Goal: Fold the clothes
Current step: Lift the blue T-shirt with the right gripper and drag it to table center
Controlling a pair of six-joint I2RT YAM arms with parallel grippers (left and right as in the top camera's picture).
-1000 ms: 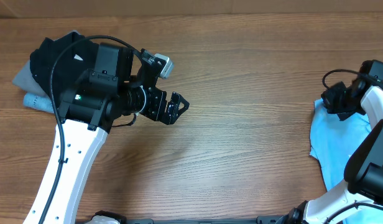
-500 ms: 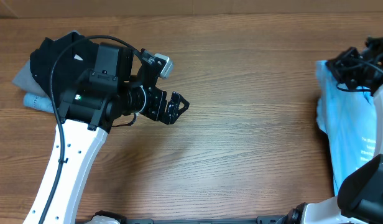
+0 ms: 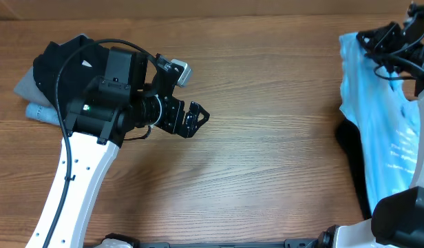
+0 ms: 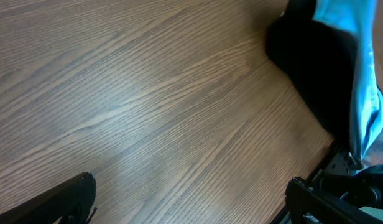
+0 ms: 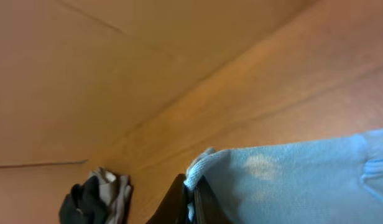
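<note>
Wood-grain counter (image 3: 267, 138), brown, smooth, mostly bare across the middle. Light blue T-shirt (image 3: 380, 124) at the counter's right edge, soft knit, lifted and hanging in loose folds. Its lower part is cut off by the frame and by the right arm. Dark patch (image 3: 346, 141) on the counter beside and under the shirt, shadow or black cloth, cannot tell.

White left arm (image 3: 78, 186) with a black wrist block lies over the far-left side and covers part of the pile of clothes (image 3: 57, 65). That pile is black on top with grey and denim-blue bits sticking out at its left edge. It shows only as a blur in the right wrist view.

Left gripper (image 3: 197, 117) hangs over bare wood, jaws spread wide, nothing between them, well apart from both garments. Right gripper (image 5: 190, 198) has its jaws pressed together, pinching a ribbed hem of the shirt near the counter's far-right corner. White lettering (image 3: 398, 148) on the shirt is too small to read.
</note>
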